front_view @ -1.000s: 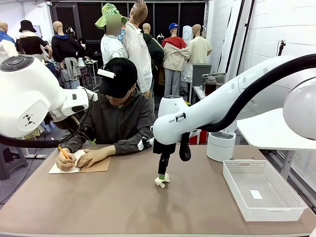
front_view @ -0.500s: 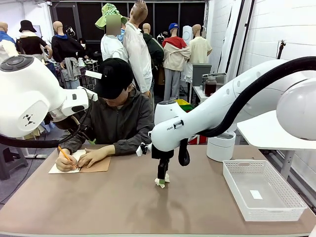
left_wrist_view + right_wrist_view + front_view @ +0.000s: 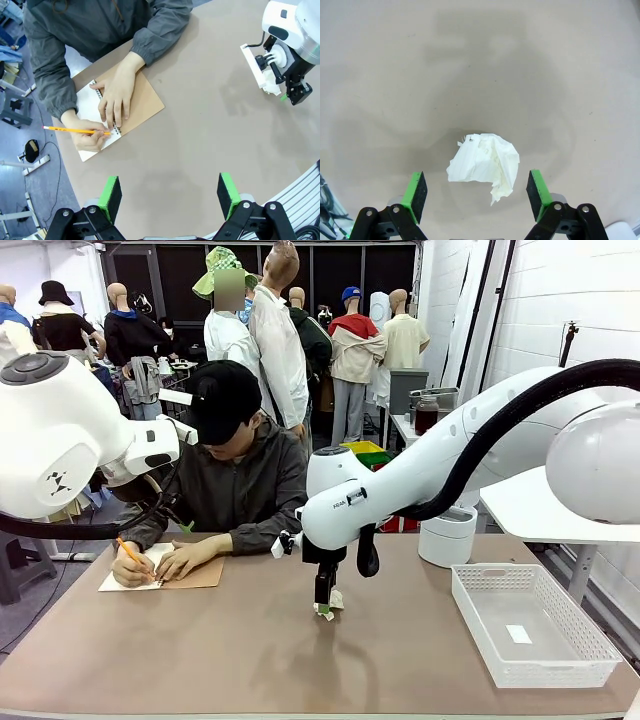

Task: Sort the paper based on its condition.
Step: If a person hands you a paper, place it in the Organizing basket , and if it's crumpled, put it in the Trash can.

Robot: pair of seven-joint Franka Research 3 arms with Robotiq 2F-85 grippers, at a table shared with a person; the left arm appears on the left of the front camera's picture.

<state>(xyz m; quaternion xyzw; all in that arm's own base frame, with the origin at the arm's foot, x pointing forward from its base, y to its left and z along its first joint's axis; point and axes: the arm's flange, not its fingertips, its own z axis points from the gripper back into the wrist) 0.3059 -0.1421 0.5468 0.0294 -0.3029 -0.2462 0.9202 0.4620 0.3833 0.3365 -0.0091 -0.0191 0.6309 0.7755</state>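
Note:
A crumpled white wad of paper [image 3: 482,165] lies on the tan table, also seen in the front view as the wad [image 3: 331,603] near the middle. My right gripper [image 3: 477,195] hangs straight over it, open, its green pads [image 3: 416,196] standing either side of the wad without touching it. From the front, the right gripper [image 3: 322,608] points down right at the table surface. My left gripper [image 3: 169,197] is open and empty, high above the near-left part of the table. The right gripper [image 3: 295,92] also appears far off in the left wrist view.
A person at the far left writes with a pencil [image 3: 75,131] in a tan-covered spiral notebook [image 3: 160,574]. A white mesh basket [image 3: 530,672] at the right holds a small white slip [image 3: 518,633]. A white round container [image 3: 447,533] stands behind it.
My right arm has shifted slightly left and lowered, bringing the open gripper down around the wad. The person's head stays bowed over the notebook.

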